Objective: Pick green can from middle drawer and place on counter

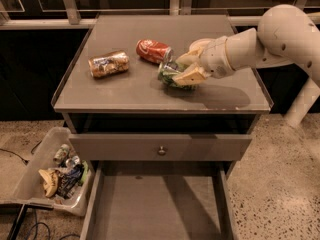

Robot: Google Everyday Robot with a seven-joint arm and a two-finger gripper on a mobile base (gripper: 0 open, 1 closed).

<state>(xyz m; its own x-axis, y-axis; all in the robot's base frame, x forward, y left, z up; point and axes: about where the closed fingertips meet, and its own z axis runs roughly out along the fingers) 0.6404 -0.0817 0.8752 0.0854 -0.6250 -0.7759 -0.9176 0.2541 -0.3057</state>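
The green can (pixel 169 74) lies tilted between the fingers of my gripper (pixel 186 68), low over the middle of the counter (pixel 130 91), and looks to touch it. The gripper reaches in from the right and is opening around the can, which is partly hidden by the tan fingers (pixel 190 76). The middle drawer (pixel 155 204) is pulled open below and shows a bare grey floor.
A red cola can (pixel 152 51) lies just behind the green can. A gold-brown can (pixel 108 64) lies on the counter's left. The top drawer front with a round knob (pixel 161 150) is closed. A plastic bin (pixel 52 169) of clutter stands on the floor at left.
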